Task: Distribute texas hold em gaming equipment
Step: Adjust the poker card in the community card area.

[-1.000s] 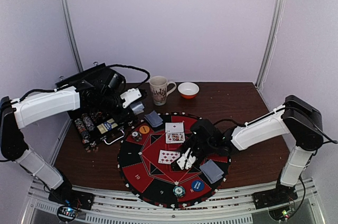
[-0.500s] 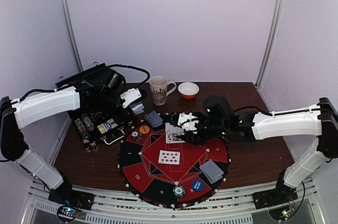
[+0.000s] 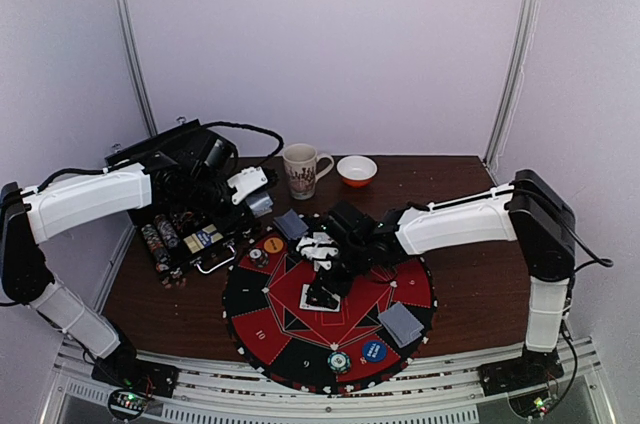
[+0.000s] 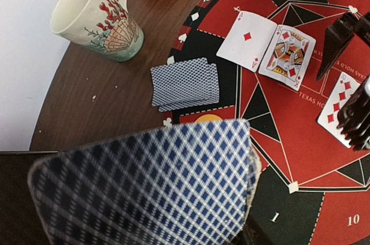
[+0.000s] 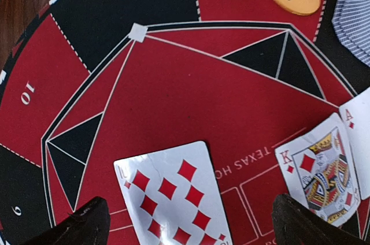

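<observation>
From above, my right pincer hangs over the felt mat, which lies by the near edge of the surface. Its jaws are apart above the ten of diamonds. My left pincer sits toward the left edge beside the black case, clamped on a blue-backed card. One face-down pair lies at the mat's far-left rim with an orange disc and a chip stack. A second face-down pair lies at its near-right rim by a blue disc. Through my left wrist, the blue-backed card fills the foreground, blurred, and I cannot tell whether it is one card or several. Beyond it lie the ace of diamonds, the king of diamonds and the ten. Through my right wrist, my fingers stand wide either side of the ten. I judge that two seats and three board cards are served, while two more board cards, and perhaps further seats, remain.
</observation>
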### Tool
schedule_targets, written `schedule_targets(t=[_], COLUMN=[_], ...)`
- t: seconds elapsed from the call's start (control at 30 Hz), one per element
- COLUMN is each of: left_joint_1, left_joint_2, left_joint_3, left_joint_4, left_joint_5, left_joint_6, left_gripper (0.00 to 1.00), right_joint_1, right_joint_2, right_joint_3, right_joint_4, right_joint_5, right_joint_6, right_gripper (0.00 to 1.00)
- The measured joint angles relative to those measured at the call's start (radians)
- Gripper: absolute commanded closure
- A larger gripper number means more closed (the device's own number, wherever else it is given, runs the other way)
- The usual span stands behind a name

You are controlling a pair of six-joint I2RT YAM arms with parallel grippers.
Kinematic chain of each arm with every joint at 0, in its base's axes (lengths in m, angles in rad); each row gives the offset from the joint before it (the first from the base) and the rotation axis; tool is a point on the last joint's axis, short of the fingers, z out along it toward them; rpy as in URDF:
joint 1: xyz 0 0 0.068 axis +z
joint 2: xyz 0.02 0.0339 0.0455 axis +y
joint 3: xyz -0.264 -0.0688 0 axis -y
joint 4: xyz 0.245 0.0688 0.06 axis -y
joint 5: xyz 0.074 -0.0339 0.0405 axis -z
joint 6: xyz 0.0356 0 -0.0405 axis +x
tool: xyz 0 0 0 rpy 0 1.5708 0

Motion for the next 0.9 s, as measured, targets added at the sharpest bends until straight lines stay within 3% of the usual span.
schedule_targets(t=[0.27,0.57,0.77,0.9], left_joint_1=[0.002,0.003,0.003,0.003], left_joint_2=[0.0,0.0,0.0,0.0], left_joint_3=[0.0,0.0,0.0,0.0], left_joint_4=[0.0,0.0,0.0,0.0], left_joint_5=[0.002,0.003,0.003,0.003], left_joint_6=[0.0,0.0,0.0,0.0], left_gripper=[0.59,0.59,0.59,0.59], right_joint_1=[0.033,0.031,-0.001,-0.031], right_joint_2=[0.11,0.121,0.121,0.129], right_joint_3=[0.125,0.154,0.161,0.18], right_joint_4=[-0.145,-0.203,-0.235,-0.272], right_joint_5=[0.005,0.029,0.026,0.025], right_joint_6=[-0.074,-0.124,-0.156,-0.173], right_gripper=[0.13,0.25,0.42,0.44])
